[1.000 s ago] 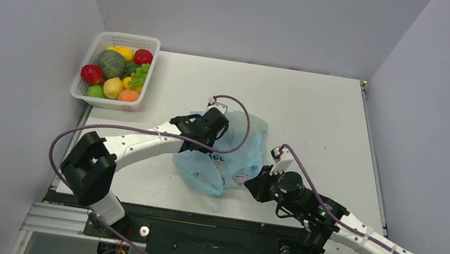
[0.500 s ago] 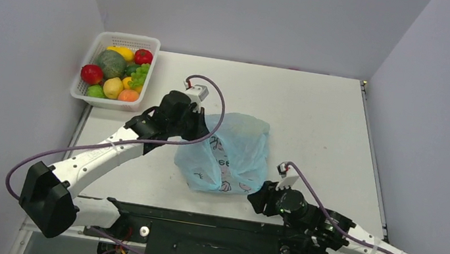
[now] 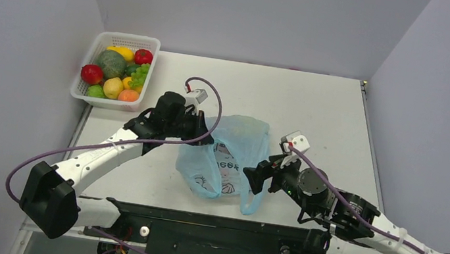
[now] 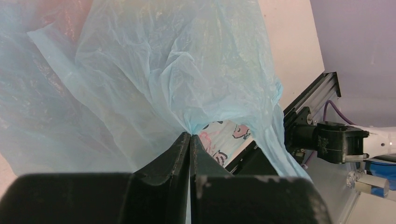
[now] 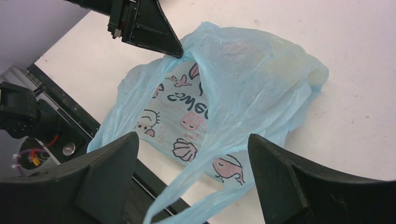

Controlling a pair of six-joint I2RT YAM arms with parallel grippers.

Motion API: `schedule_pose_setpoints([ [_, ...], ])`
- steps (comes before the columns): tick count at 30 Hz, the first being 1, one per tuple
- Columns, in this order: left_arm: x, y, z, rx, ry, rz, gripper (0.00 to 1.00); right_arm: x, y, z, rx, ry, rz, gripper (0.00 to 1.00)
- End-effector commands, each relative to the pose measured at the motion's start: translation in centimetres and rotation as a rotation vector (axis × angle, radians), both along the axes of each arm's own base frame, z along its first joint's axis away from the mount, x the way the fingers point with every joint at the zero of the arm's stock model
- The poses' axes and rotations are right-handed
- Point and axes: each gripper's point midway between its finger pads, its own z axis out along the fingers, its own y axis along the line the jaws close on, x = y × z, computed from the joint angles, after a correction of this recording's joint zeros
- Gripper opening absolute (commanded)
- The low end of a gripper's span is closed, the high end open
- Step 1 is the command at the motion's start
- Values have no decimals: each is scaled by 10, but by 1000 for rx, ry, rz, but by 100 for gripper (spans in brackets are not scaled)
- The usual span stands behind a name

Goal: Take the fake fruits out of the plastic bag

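My left claw is pinching the plastic bag at its left rim on the worktop; my right claw hangs spread above the near handle; I should catch the opposite rim and part the mouth gently; the fake fruits look lumped at its far end.

thin crinkly translucent plastic bag, smooth matt table, lattice plastic basket, glossy fruit inside

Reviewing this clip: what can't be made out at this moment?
Fake fruits: only dim tints through the plastic bag film, both wrist views; count unreadable.
Where it opens: top view, hidden by folds and the left gripper pinching the film.
Dark writing: right wrist view, creased and overlapped.
Right gripper, open: contact with the bag unclear.
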Motion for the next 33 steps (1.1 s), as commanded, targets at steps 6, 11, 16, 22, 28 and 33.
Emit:
schedule_pose_setpoints([
  [6,-1,-9,27,-134,-34,-49,0,25,-1,-8,-210,-20,-107,88],
  [11,-2,-9,31,-153,-31,-51,0,47,0,-49,-315,19,-298,89],
  [16,-3,-6,32,-162,-29,-46,0,70,11,-82,-407,-6,-358,90],
  [22,-6,0,31,-159,-23,-37,0,111,-7,-117,-540,4,-492,87],
  [28,-9,8,31,-145,-11,-12,0,120,-26,-119,-549,-17,-554,20],
  [33,-14,19,34,-109,3,39,8,98,11,-104,-352,27,-308,0],
])
